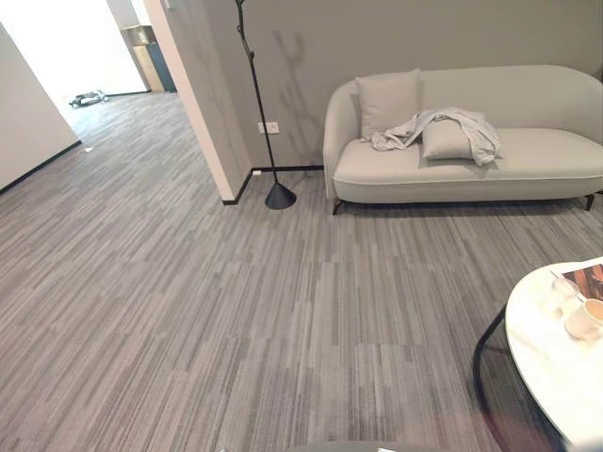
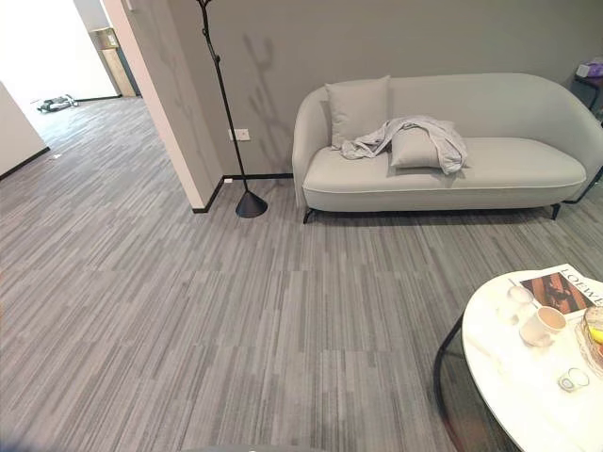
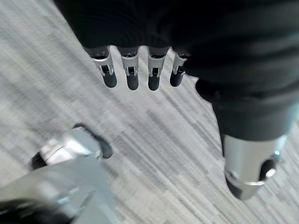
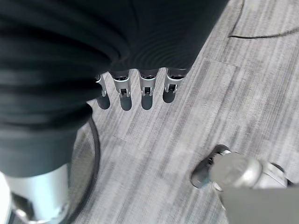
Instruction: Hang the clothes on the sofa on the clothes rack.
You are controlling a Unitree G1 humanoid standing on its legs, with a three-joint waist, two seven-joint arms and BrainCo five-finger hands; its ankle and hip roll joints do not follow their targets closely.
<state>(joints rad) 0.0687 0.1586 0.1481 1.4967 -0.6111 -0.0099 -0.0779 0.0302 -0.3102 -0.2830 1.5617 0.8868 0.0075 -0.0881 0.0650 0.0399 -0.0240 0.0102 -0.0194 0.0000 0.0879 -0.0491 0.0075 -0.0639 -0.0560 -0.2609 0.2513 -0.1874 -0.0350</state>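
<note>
While the grey garment [image 1: 443, 128] lay draped over a cushion [image 1: 446, 140] on the sofa [image 1: 471, 160], you had not reached it yet; this was the approach step. The clothes rack [image 1: 259, 104] stood just beside the sofa's left end, by the wall corner. Your left robot hand [image 3: 140, 70] hung relaxed with straight fingers, holding nothing, over carpet. Right robot hand [image 4: 135, 88] was the same, empty. The round bench [image 2: 528, 367] with a cup [image 2: 542, 325] sat well apart from the sofa. Next you'd need to walk to the sofa and grasp the garment.
</note>
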